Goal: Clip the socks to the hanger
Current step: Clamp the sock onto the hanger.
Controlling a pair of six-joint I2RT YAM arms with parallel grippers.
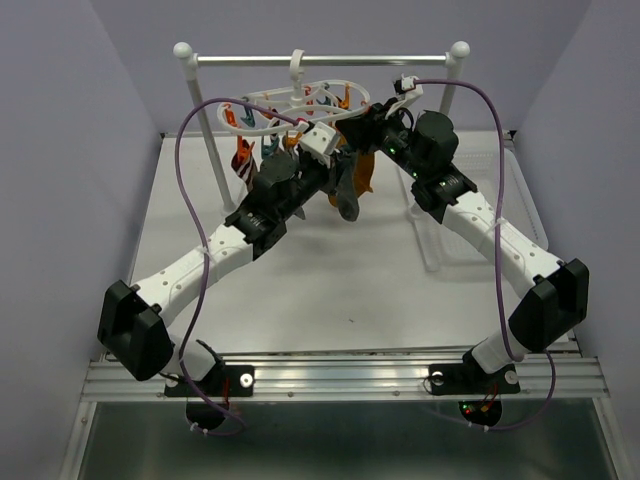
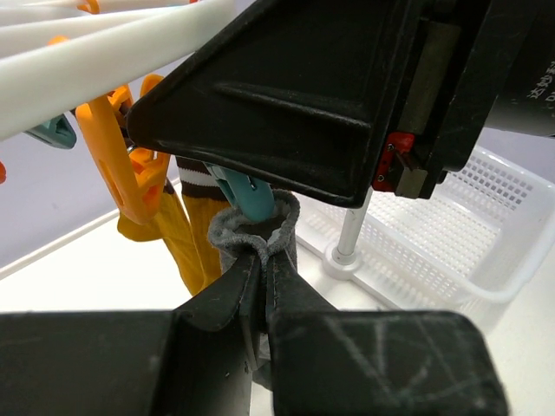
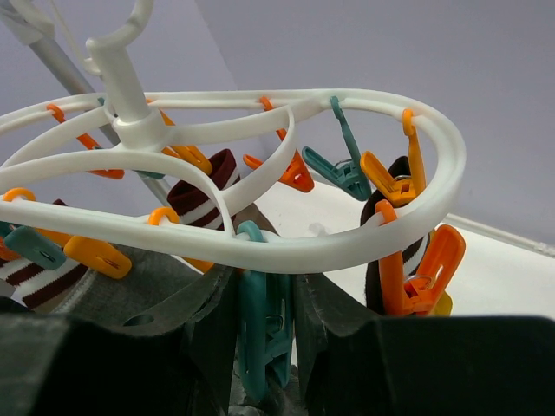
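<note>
- Left gripper point(image 2: 263, 264) pinched shut on grey sock point(image 2: 253, 232), its cuff bunched at the teal clip point(image 2: 245, 192) tip just above.
- Right gripper point(image 3: 264, 312) squeezes that clip, which hangs under the hanger point(image 3: 347, 247) rim.

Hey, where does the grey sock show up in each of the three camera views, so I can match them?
Top external: the grey sock hangs at centre, below the hanger, between the two arms.
Left wrist: dead centre, pinched by the left gripper, just under the teal clip.
Right wrist: not clearly in it; the right gripper squeezes the teal clip at bottom centre.
Shared landmark: the hanger's white ring, in all three.
</note>
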